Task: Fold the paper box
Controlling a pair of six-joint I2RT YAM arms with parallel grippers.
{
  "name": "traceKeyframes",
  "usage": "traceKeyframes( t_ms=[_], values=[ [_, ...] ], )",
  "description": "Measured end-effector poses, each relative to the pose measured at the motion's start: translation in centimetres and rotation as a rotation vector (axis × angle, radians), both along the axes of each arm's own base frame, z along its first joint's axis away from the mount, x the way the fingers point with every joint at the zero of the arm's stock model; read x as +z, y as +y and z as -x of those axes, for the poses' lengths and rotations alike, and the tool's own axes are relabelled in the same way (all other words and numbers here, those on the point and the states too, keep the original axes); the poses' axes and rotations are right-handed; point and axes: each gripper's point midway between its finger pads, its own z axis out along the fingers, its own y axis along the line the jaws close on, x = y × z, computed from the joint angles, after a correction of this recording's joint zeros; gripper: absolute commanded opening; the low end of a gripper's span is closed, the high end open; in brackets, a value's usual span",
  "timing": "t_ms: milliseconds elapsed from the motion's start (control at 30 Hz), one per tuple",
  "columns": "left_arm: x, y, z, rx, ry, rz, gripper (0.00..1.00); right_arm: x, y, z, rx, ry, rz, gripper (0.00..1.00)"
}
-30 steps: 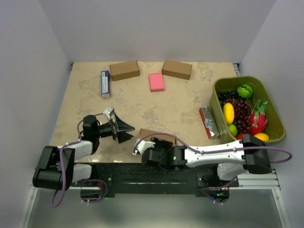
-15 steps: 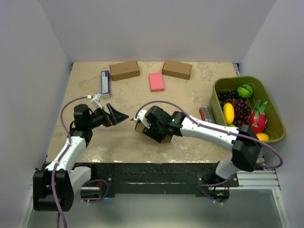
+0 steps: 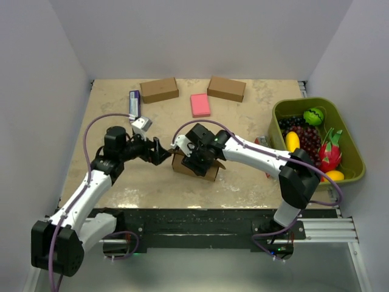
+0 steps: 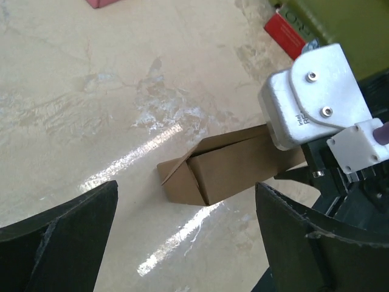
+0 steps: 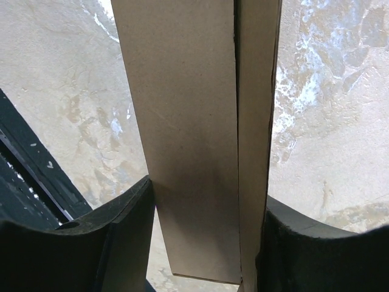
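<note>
right gripper (image 5: 206, 191) clamped across the box (image 4: 225, 167), a finger on each long face. the box is mid-table, unclosed end flap facing the left gripper (image 3: 163, 153), which hangs spread wide just beside that end, gripping nothing. step looks like closing that end: right holds steady while left pushes the flap squarely in without crushing the wall. far end hidden behind the right wrist; tabs, and whether the box rests on the table (image 3: 158, 185), unclear.

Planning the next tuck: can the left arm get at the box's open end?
Probably yes: the open left fingers face the box's open end with nothing between them; the right fingers grip it farther back.
</note>
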Motion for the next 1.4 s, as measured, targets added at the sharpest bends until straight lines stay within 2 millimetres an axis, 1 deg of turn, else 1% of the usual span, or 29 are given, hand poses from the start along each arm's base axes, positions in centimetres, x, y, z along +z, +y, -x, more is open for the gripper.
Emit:
traceKeyframes(
  t_ms=[100,133,167,267,333,433,500,533,633,800,833,900,933,1033,1133,1400],
  values=[
    [-0.5,-1.2,0.0,-0.057,-0.011,-0.068,0.93,0.0,0.0,0.0,0.009,0.009,-0.008,0.51],
    [-0.7,-1.3,-0.1,-0.063,-0.011,-0.080,0.92,0.0,0.0,0.0,0.011,0.011,-0.009,0.51],
    [-0.9,-1.3,-0.4,-0.065,-0.008,-0.096,0.88,0.0,0.0,0.0,0.011,0.012,-0.010,0.51],
    [-1.7,-1.3,-1.6,-0.062,0.011,-0.131,0.80,0.0,0.0,0.0,0.016,0.014,-0.012,0.51],
    [-2.5,-1.4,-2.1,-0.070,0.032,-0.144,0.78,0.0,0.0,0.0,0.018,0.014,-0.013,0.50],
    [-3.6,-1.7,-1.8,-0.085,0.065,-0.162,0.71,0.0,0.1,0.1,0.024,0.017,-0.015,0.50],
    [-3.6,-2.0,-1.6,-0.101,0.058,-0.166,0.68,0.0,0.1,0.1,0.028,0.019,-0.017,0.50],
    [-3.6,-2.2,-1.5,-0.109,0.056,-0.167,0.62,0.0,0.1,0.1,0.029,0.020,-0.018,0.49],
    [-3.8,-2.6,-1.2,-0.126,0.057,-0.174,0.52,0.0,0.1,0.2,0.031,0.021,-0.019,0.49],
    [-4.9,-2.7,-1.3,-0.126,0.088,-0.192,0.40,0.0,0.1,0.2,0.031,0.021,-0.019,0.49],
    [-5.2,-2.7,-1.3,-0.126,0.094,-0.196,0.33,0.0,0.1,0.2,0.031,0.021,-0.019,0.48],
    [-5.4,-2.8,-1.2,-0.128,0.101,-0.203,0.27,0.0,0.1,0.2,0.031,0.021,-0.019,0.48],
    [-5.5,-2.9,-1.1,-0.129,0.101,-0.208,0.21,0.0,0.1,0.2,0.031,0.021,-0.019,0.48],
    [-5.5,-3.2,-0.9,-0.137,0.101,-0.211,0.12,0.0,0.1,0.2,0.030,0.021,-0.019,0.47],
    [-5.5,-3.6,-0.7,-0.149,0.099,-0.210,0.06,0.0,0.1,0.1,0.028,0.020,-0.018,0.47],
    [-5.4,-3.8,-0.6,-0.129,0.110,-0.207,0.02,-0.1,0.1,0.1,0.026,0.020,-0.015,0.46]
  ],
)
